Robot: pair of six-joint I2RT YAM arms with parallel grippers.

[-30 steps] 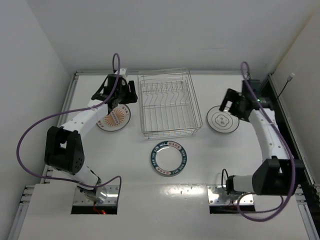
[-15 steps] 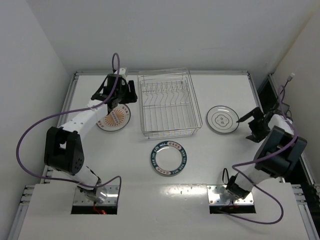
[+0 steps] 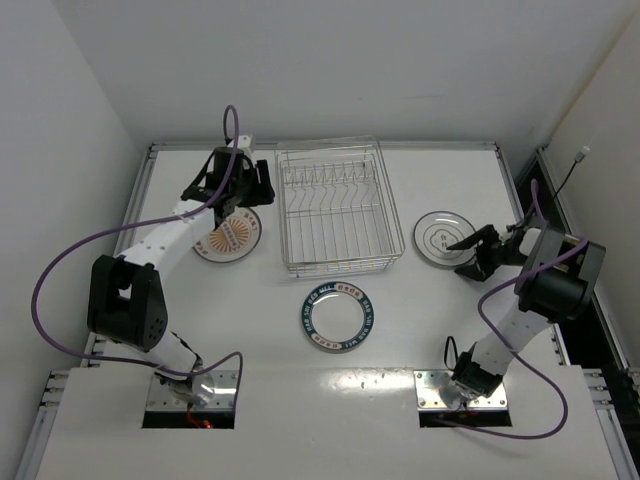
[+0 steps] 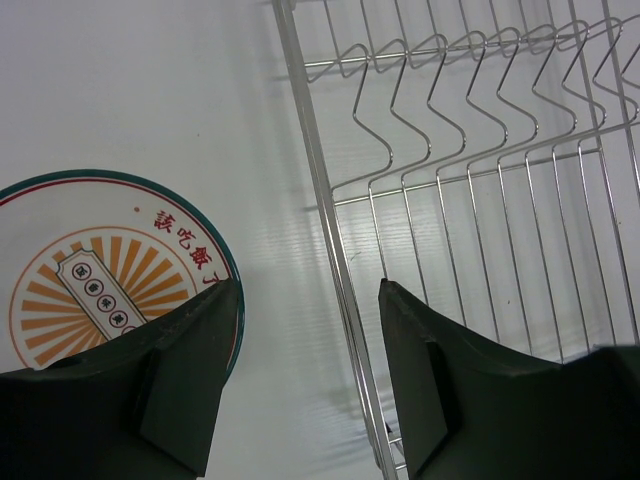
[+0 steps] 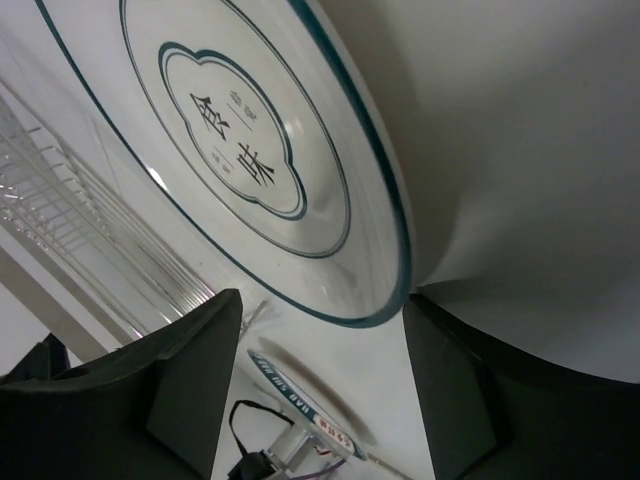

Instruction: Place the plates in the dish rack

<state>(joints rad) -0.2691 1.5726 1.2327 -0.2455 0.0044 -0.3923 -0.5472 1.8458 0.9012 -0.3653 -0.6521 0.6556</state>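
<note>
Currently the dish rack (image 3: 281,215) sits mid-desk (image 3: 220,330) toward the far edge, tine row running left-right. 3 plates lie flat, face up: sunburst plate (image 3: 228,236) left of it, lettered plate (image 3: 338,316) toward the front edge, plain plate (image 3: 440,238) right of it. Left gripper (image 4: 305,300) is half-open and empty, above the gap between sunburst plate and rack. Right gripper (image 5: 320,305) has its jaws apart at the plain plate's rim, not clamped.

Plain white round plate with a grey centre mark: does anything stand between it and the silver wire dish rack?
Nothing visible does. Only bare white table lies between the plain white plate and the silver wire dish rack's right wall; the right gripper sits at the plate's opposite edge.
</note>
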